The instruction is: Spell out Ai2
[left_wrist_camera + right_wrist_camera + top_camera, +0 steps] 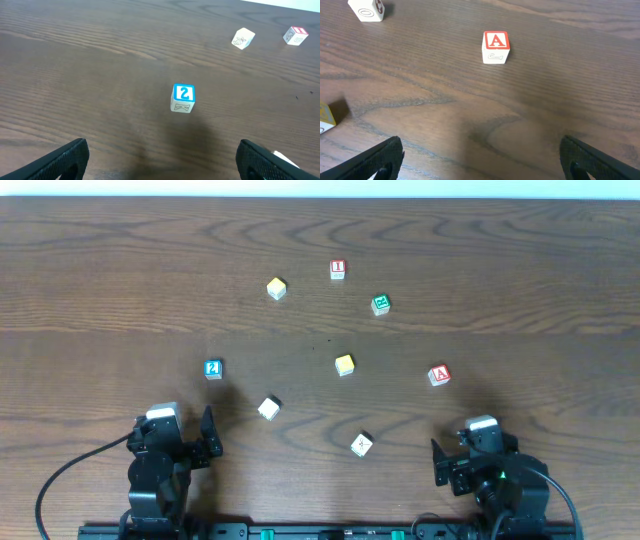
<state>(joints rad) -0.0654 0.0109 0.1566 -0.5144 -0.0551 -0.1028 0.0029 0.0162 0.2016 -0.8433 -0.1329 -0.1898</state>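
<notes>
The wooden table (100, 280) shows whole only from overhead, its far edge meeting a pale strip; the left gripper (162, 162) sits by the near edge, near-left of the central yellow block (344, 364), and the right gripper (480, 160) near-right of it; each wrist view shows its claw spread wide, nothing between the fingers. The blue 2 block (212, 368) lies well left of the yellow block; the red A block (438, 375) lies right of it; the red I block (337, 269) stands straight beyond it; bare wood surrounds each. Only the wrist views make the 2 and the A crisp. A green block (380, 304), beyond-right of the yellow block, has an unreadable face; a white block (268, 408), near-left of the yellow block, is cut to a sliver by a finger in the left wrist view.
</notes>
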